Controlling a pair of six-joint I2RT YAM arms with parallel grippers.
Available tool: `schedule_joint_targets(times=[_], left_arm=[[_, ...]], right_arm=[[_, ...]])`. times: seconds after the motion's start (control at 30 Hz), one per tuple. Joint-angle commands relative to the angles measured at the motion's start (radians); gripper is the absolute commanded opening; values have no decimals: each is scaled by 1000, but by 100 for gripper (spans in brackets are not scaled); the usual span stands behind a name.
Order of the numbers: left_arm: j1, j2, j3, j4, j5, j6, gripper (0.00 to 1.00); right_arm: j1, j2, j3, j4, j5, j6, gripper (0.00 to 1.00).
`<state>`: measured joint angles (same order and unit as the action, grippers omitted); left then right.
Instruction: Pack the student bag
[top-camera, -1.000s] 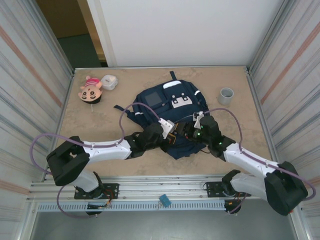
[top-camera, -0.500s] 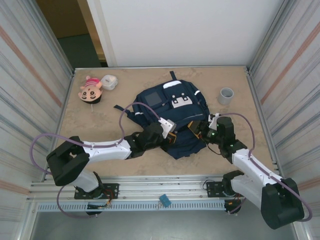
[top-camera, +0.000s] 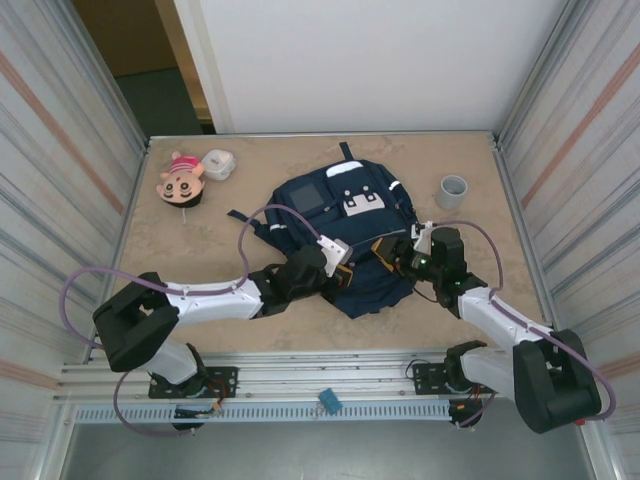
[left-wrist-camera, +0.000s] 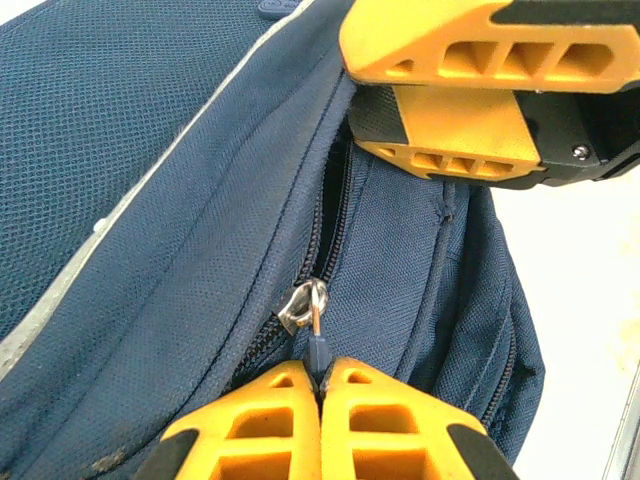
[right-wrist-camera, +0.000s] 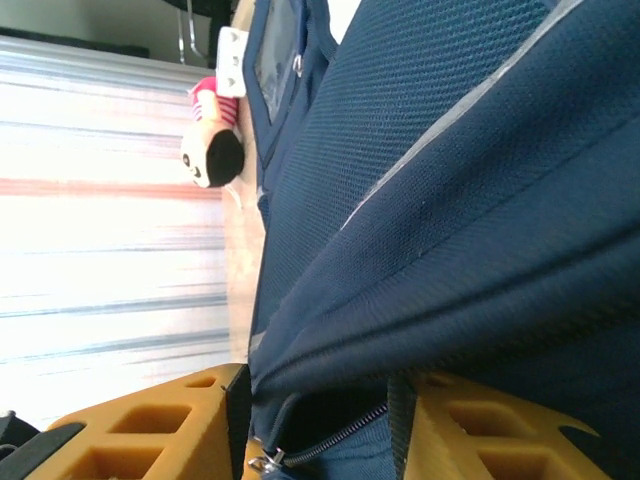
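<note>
Looks early in the packing. Far left on the table, lying out: a doll and a white tub. Mid-table, flat: the backpack, zipper only partly open. Far right, standing loose: a grey cup. Left claw: pinched together on the zipper pull. Right claw: partway closed over a fold of backpack fabric beside the zipper.

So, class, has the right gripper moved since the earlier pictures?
Yes. The right gripper has shifted rightward across the backpack, toward the side where the grey cup stands.
</note>
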<state>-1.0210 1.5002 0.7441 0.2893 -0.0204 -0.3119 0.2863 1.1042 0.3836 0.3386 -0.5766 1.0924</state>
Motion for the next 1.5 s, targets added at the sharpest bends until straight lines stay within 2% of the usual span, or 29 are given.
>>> schedule_joint_targets(times=[0.0, 0.1, 0.17, 0.37, 0.53, 0.87, 1.07, 1.2, 1.3, 1.37, 1.47], left_arm=[[-7, -3, 37, 57, -6, 17, 0], [-7, -3, 37, 55, -7, 17, 0], [-9, -2, 37, 56, -6, 14, 0], [-15, 6, 44, 56, -3, 15, 0], [-18, 16, 57, 55, 0, 16, 0], [-26, 48, 102, 65, 15, 10, 2], [-35, 58, 116, 80, 22, 11, 5], [-36, 29, 101, 55, -11, 38, 16], [-36, -27, 70, 21, -48, 104, 35], [-32, -91, 49, -26, -47, 233, 53], [-22, -185, 22, -119, -11, 437, 69]], right_arm=[[-6, 23, 37, 46, -21, 6, 43], [-6, 45, 50, 53, -36, -2, 48], [-6, 61, 54, 67, -41, -1, 46], [6, 75, 49, 95, -50, 3, 19], [38, 59, 55, 87, -39, -11, 7], [157, 51, 49, 85, 33, -6, 0], [175, 15, 41, 46, 61, -18, 0], [152, -11, 43, -16, 56, -48, 0], [114, -28, 47, -58, 37, -69, 0], [86, -45, 50, -88, 17, -82, 0], [57, -70, 60, -132, -1, -106, 0]])
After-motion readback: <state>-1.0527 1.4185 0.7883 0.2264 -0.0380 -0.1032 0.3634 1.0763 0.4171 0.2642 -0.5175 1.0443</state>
